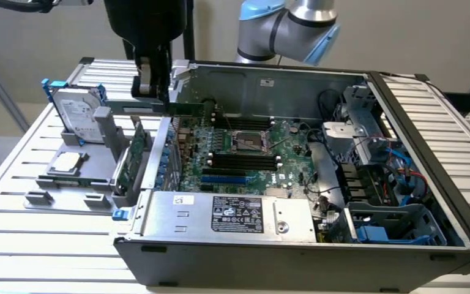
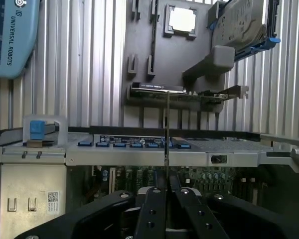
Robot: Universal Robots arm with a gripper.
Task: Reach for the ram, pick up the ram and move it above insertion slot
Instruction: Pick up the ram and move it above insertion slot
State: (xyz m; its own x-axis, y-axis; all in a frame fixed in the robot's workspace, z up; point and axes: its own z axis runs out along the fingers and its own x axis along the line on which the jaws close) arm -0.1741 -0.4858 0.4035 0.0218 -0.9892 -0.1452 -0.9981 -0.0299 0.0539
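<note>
Exterior view: an open computer case (image 1: 431, 159) lies on a slatted metal bench (image 1: 22, 245), its motherboard (image 1: 243, 153) facing up in the middle of the frame.
Arm: the grey and light-blue robot arm (image 1: 288, 27) enters at the top centre; its black wrist hangs down at the upper left, over the case's left wall.
Fingers: the fingers (image 1: 149, 76) are clamped on the ram (image 1: 188, 109), pressed together with the stick between them. In the wrist view the dark fingers (image 2: 154, 209) meet at the lower centre on the ram's thin edge (image 2: 168, 129).
Ram: a thin green stick held on edge just above the upper left corner of the case, clear of the motherboard.
Slots: the black memory slots (image 1: 243, 161) lie in the centre of the motherboard, to the lower right of the held ram.
Holder: a grey fixture (image 1: 88, 171) sits on the bench at the exterior view's left, beside the case.
Other parts: a silver hard drive (image 1: 78, 113) stands upright in the holder, a green expansion card (image 1: 133, 156) stands beside the case wall, and a processor chip (image 1: 66, 161) lies flat.
Power supply: a silver box (image 1: 227, 214) with a black label fills the case's lower front.
</note>
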